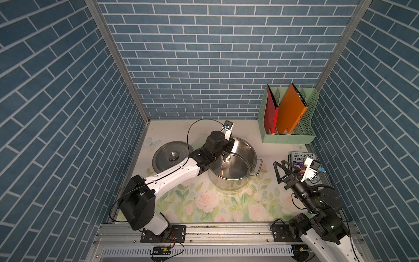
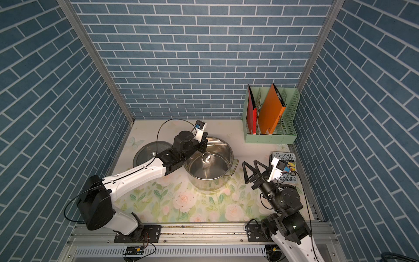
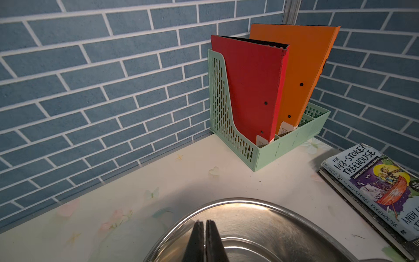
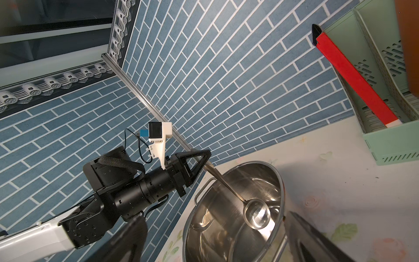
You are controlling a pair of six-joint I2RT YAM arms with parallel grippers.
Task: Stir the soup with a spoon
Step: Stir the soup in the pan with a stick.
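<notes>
A steel pot (image 1: 224, 184) stands mid-table in both top views. My left gripper (image 1: 230, 145) reaches over its far-left rim, shut on the handle of the spoon (image 4: 257, 214). The spoon is a slender grey metal ladle. It slants down from the fingers (image 4: 200, 161), and its small bowl (image 2: 206, 157) hangs inside the pot's mouth. In the left wrist view the two black fingers (image 3: 197, 238) are pressed together above the pot's rim (image 3: 249, 200), and the handle is hidden. I see no soup in the shiny pot. My right gripper (image 1: 279, 162) stands open and empty to the pot's right.
The pot's lid (image 1: 172, 156) lies flat to the left of the pot. A green file rack (image 1: 288, 136) with a red and an orange folder stands in the back right corner. A stack of books (image 2: 284, 158) lies by the right wall, behind my right wrist.
</notes>
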